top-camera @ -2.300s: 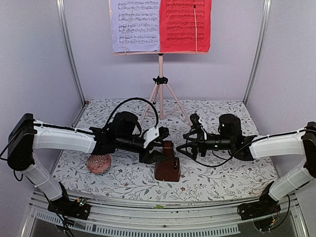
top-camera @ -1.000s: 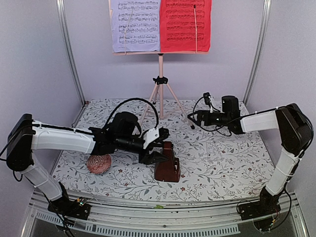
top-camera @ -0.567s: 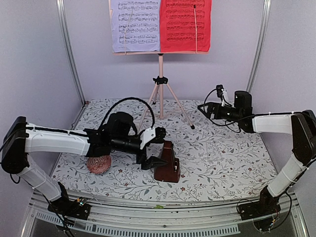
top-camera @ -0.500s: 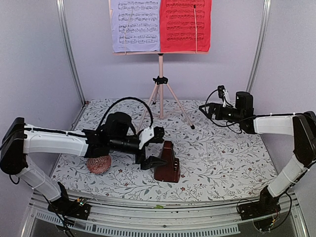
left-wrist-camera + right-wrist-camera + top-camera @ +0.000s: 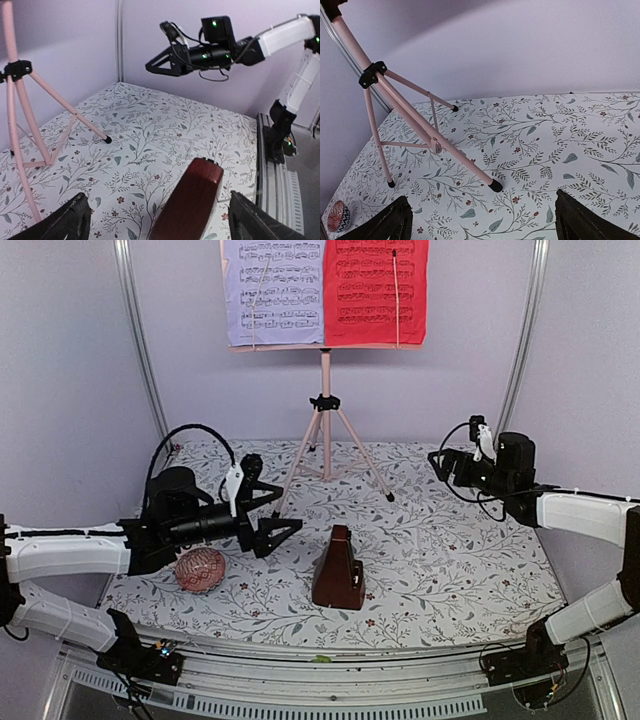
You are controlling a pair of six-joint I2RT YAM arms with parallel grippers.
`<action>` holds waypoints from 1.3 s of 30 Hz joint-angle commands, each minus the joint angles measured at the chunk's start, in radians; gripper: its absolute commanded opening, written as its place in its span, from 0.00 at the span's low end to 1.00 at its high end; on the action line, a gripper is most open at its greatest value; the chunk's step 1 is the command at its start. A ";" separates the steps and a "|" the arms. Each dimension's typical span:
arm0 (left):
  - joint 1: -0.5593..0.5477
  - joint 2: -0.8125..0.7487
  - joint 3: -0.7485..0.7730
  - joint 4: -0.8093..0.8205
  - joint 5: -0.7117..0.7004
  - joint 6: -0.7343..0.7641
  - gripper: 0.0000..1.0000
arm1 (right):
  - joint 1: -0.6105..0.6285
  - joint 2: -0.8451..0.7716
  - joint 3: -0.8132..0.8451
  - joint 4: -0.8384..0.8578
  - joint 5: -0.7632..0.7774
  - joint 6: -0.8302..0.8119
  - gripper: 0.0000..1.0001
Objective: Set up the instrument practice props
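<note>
The pink tripod music stand [image 5: 325, 430] stands at the back centre. Its desk carries a lavender page [image 5: 274, 290] and a red page [image 5: 376, 290]. The dark red-brown pyramid metronome [image 5: 337, 570] stands upright and free on the floral mat in front of the stand. My left gripper [image 5: 283, 512] is open and empty, hovering left of the metronome and apart from it. In the left wrist view the metronome [image 5: 192, 205] sits just ahead between the open fingers [image 5: 67, 225]. My right gripper [image 5: 443, 465] is open and empty at the right rear, facing the tripod foot [image 5: 495, 186].
A red patterned ball [image 5: 201, 570] lies on the mat under my left arm; it also shows in the right wrist view [image 5: 339, 215]. The tripod legs [image 5: 20, 125] spread over the back middle of the mat. Purple walls and metal posts enclose the table.
My left gripper has pulled back leftward from the metronome, which stays standing. My right arm has drawn away to the right rear.
</note>
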 commanded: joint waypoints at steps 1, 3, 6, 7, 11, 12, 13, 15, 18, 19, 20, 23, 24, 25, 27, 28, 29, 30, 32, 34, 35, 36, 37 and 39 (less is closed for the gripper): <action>0.056 -0.068 -0.029 0.106 -0.147 -0.213 0.96 | -0.015 -0.063 -0.056 -0.042 0.215 -0.019 0.99; 0.079 -0.085 -0.019 0.080 -0.215 -0.262 0.96 | -0.025 -0.082 -0.079 -0.042 0.281 -0.024 0.99; 0.114 -0.103 -0.002 0.016 -0.360 -0.299 0.96 | -0.050 -0.099 -0.100 -0.057 0.355 -0.035 0.99; 0.134 -0.108 0.002 -0.002 -0.397 -0.299 0.96 | -0.062 -0.106 -0.111 -0.050 0.373 -0.045 0.99; 0.197 -0.121 -0.003 -0.043 -0.528 -0.325 0.96 | -0.075 -0.130 -0.183 0.033 0.463 -0.148 0.99; 0.212 -0.120 -0.002 -0.063 -0.567 -0.336 0.96 | -0.079 -0.135 -0.200 0.056 0.482 -0.178 0.99; 0.230 -0.119 0.003 -0.085 -0.599 -0.349 0.96 | -0.083 -0.141 -0.214 0.072 0.487 -0.193 0.99; 0.270 -0.113 0.020 -0.145 -0.652 -0.369 0.96 | -0.094 -0.139 -0.231 0.098 0.484 -0.223 1.00; 0.336 -0.108 0.042 -0.230 -0.669 -0.400 0.96 | -0.131 -0.120 -0.260 0.169 0.523 -0.255 0.99; 0.359 -0.107 0.045 -0.243 -0.665 -0.405 0.96 | -0.156 -0.114 -0.273 0.187 0.525 -0.254 0.99; 0.378 -0.107 0.045 -0.253 -0.656 -0.408 0.96 | -0.185 -0.111 -0.289 0.225 0.515 -0.249 0.99; 0.433 -0.105 0.042 -0.277 -0.643 -0.407 0.96 | -0.256 -0.112 -0.343 0.332 0.451 -0.238 0.99; 0.448 -0.103 0.041 -0.282 -0.641 -0.401 0.96 | -0.265 -0.109 -0.360 0.377 0.440 -0.246 0.99; 0.461 -0.102 0.039 -0.287 -0.643 -0.397 0.96 | -0.271 -0.101 -0.380 0.432 0.434 -0.255 0.99; 0.486 -0.095 0.035 -0.294 -0.643 -0.384 0.96 | -0.285 -0.071 -0.421 0.559 0.401 -0.258 0.99; 0.496 -0.091 0.032 -0.295 -0.648 -0.377 0.96 | -0.290 -0.050 -0.446 0.632 0.382 -0.249 0.99; 0.507 -0.085 0.028 -0.293 -0.653 -0.370 0.96 | -0.290 -0.026 -0.473 0.710 0.371 -0.245 0.98; 0.517 -0.081 0.023 -0.294 -0.664 -0.365 0.96 | -0.292 0.006 -0.495 0.787 0.365 -0.245 0.98; 0.536 -0.075 0.016 -0.297 -0.681 -0.365 0.96 | -0.293 0.070 -0.530 0.907 0.332 -0.249 0.98; 0.553 -0.071 0.006 -0.289 -0.695 -0.353 0.96 | -0.291 0.143 -0.587 1.065 0.290 -0.254 0.97; 0.560 -0.070 -0.001 -0.282 -0.706 -0.338 0.96 | -0.291 0.184 -0.610 1.154 0.261 -0.263 0.97; 0.567 -0.066 -0.008 -0.277 -0.723 -0.334 0.96 | -0.291 0.209 -0.633 1.241 0.244 -0.277 0.97; 0.577 -0.062 -0.014 -0.269 -0.735 -0.337 0.96 | -0.291 0.205 -0.641 1.254 0.234 -0.281 0.97; 0.591 -0.057 -0.037 -0.229 -0.772 -0.323 0.96 | -0.290 0.196 -0.633 1.227 0.223 -0.283 0.99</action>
